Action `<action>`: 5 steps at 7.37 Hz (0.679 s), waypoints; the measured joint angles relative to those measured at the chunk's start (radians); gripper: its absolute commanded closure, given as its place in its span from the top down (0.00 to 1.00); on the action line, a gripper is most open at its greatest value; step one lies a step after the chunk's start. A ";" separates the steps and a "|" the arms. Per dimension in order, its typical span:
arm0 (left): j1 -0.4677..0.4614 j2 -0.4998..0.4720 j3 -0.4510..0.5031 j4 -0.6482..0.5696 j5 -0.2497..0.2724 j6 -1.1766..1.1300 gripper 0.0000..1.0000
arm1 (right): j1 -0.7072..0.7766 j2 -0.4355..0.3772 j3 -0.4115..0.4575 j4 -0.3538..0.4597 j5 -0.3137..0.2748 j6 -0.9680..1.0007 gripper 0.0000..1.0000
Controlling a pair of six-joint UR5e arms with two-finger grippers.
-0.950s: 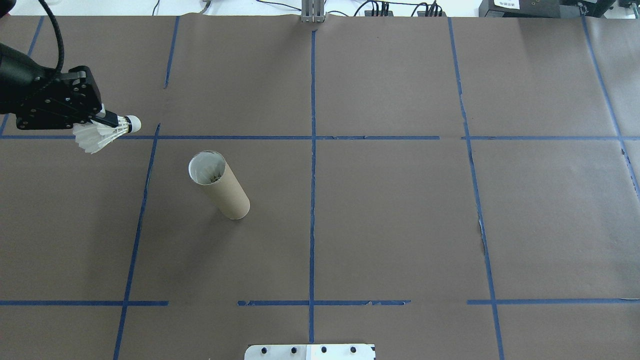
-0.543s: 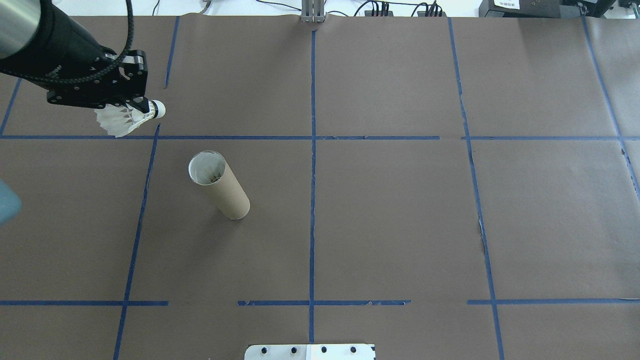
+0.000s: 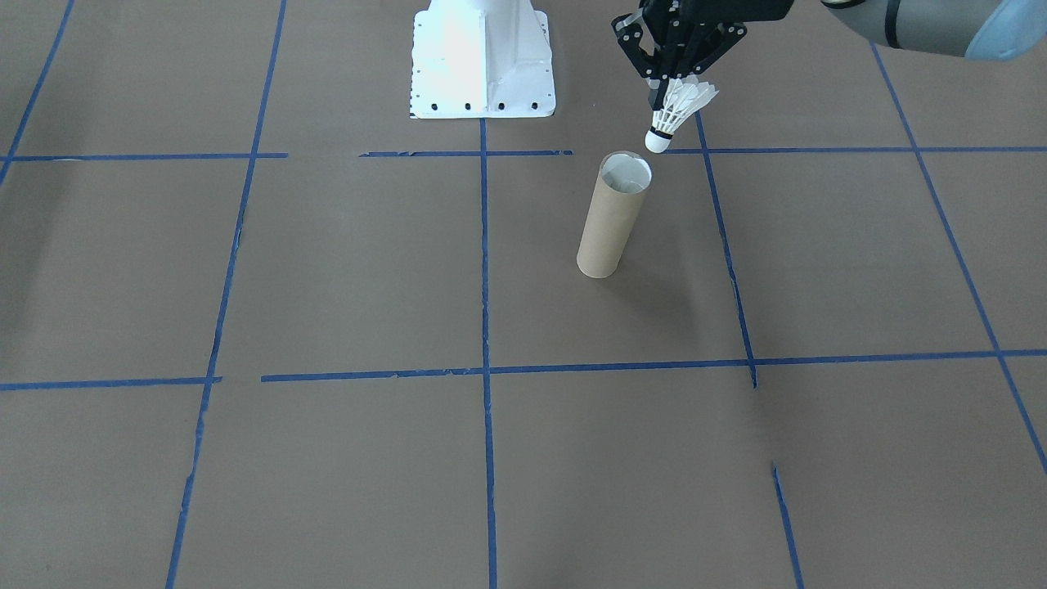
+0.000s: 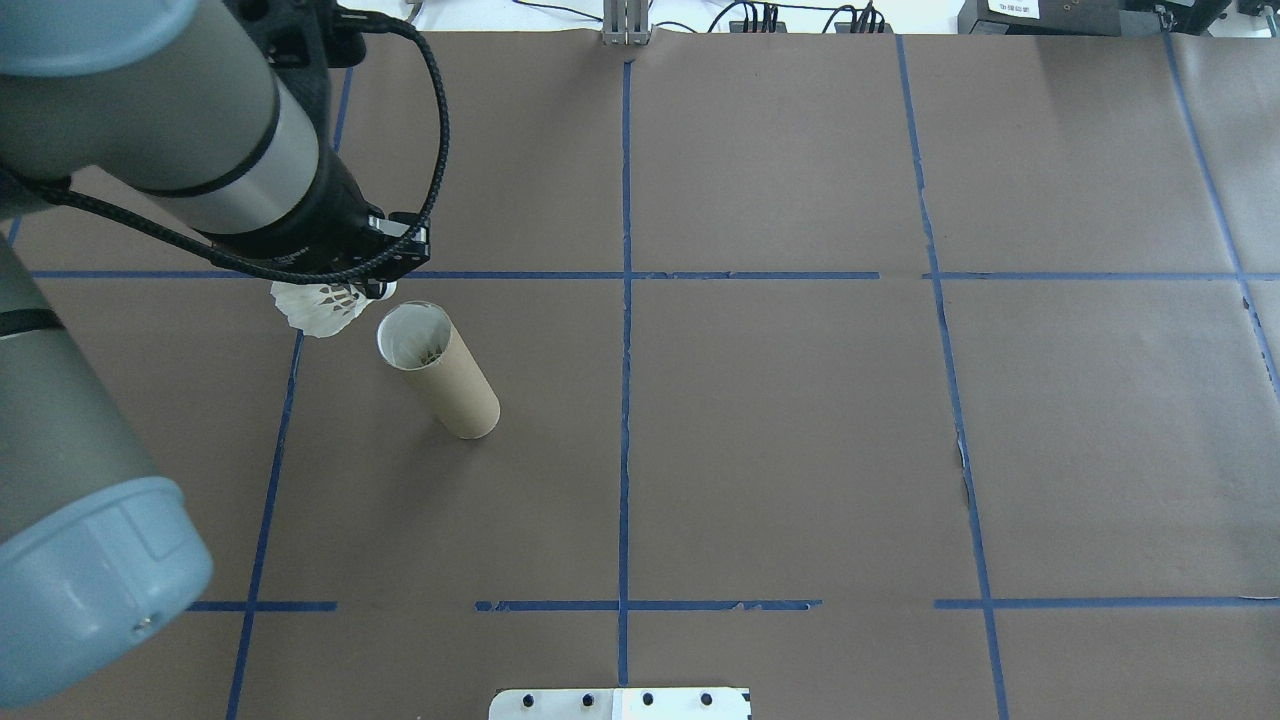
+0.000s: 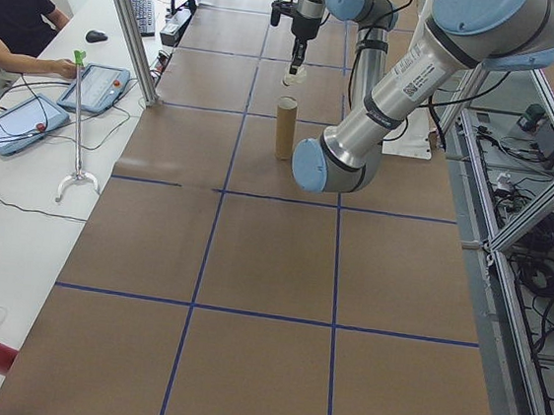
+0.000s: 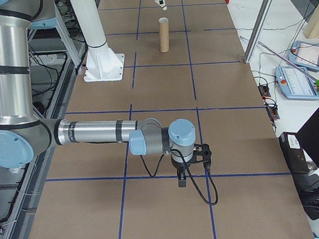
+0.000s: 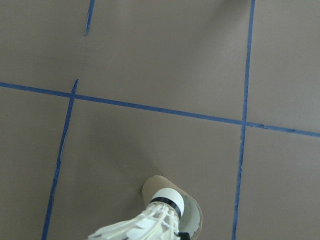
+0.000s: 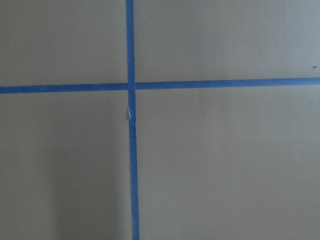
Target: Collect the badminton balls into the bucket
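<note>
- In the overhead view, the left arm's wrist covers the left gripper [image 3: 664, 82], so we read its fingers only from the front-facing view.
- There its black fingers pinch the feather skirt of the small white feather shuttlecock [image 3: 672, 113], rounded cork tip pointing down.
- The shuttlecock hangs in the air just beside the open mouth of the tall brown cardboard tube [image 3: 612, 216], which stands upright on the brown paper-covered table [image 3: 327, 270].
- We cannot make out what lies inside the tube.
- The right gripper [image 6: 182, 176] appears only in the right side view, pointing down low over the table; we cannot tell how its fingers stand.
- A seated person [image 5: 15, 16] is cut off at the left side view's edge.
</note>
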 measured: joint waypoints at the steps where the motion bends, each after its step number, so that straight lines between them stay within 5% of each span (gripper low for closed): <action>1: 0.032 -0.048 0.047 0.051 0.051 0.039 0.00 | 0.000 0.000 0.000 0.000 0.000 0.000 1.00; 5: 0.064 -0.113 0.154 0.135 0.173 0.262 0.00 | 0.000 0.000 0.000 0.000 0.000 0.000 1.00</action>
